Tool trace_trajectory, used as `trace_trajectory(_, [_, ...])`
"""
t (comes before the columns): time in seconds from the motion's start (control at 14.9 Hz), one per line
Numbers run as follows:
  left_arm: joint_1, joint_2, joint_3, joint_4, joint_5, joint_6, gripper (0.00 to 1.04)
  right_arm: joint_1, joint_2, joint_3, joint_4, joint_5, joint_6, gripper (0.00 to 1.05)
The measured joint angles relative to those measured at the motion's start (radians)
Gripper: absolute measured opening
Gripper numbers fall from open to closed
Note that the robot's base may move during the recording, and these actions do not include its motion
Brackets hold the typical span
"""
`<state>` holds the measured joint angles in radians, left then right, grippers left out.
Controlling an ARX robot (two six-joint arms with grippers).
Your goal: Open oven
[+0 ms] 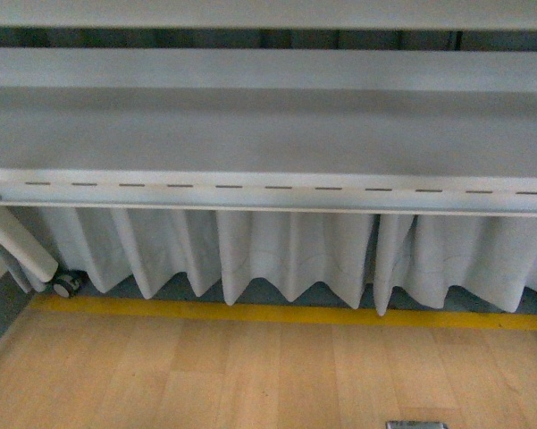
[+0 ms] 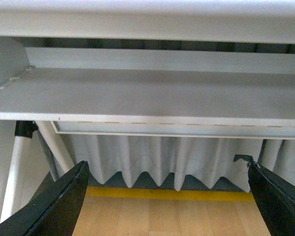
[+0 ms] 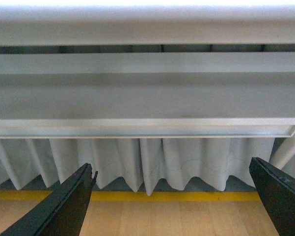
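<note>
left gripper (image 2: 166,165) spread wide, right gripper (image 3: 171,164) likewise

The table (image 1: 268,134) frame runs straight across up top, so I can't reach upward there. Below it there's open room down to the floor (image 1: 250,375), ending at the pleated curtain (image 1: 286,250). A slanted white leg (image 1: 22,241) and caster (image 1: 67,284) crowd the far left. Both the left gripper (image 2: 167,164) and right gripper (image 3: 171,164) gape, nothing between their jaws.

Grey metal table frame (image 1: 268,134) w/ pleated white curtain (image 1: 286,259) below, yellow strip (image 1: 250,313), wood floor (image 1: 205,375).
</note>
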<state>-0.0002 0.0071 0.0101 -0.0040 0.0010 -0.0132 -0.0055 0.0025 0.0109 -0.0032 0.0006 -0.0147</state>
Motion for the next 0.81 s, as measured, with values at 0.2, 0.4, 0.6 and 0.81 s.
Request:
trace_trajectory(0.2, [0.000,0.000,0.000,0.000,0.000,0.001,0.98,0.000,0.000,0.000,0.000,-0.001,0.000,0.98])
trace_trajectory(0.4, [0.000,0.000,0.000,0.000,-0.001,0.002,0.98,0.000,0.000,0.000,-0.001,0.000,0.000,0.98])
trace_trajectory(0.6, [0.000,0.000,0.000,0.001,-0.001,0.003,0.98,0.000,0.000,0.000,-0.001,0.000,0.001,0.98])
trace_trajectory(0.81, [0.000,0.000,0.000,0.004,-0.001,0.003,0.98,0.000,0.000,0.000,0.002,0.000,0.001,0.98])
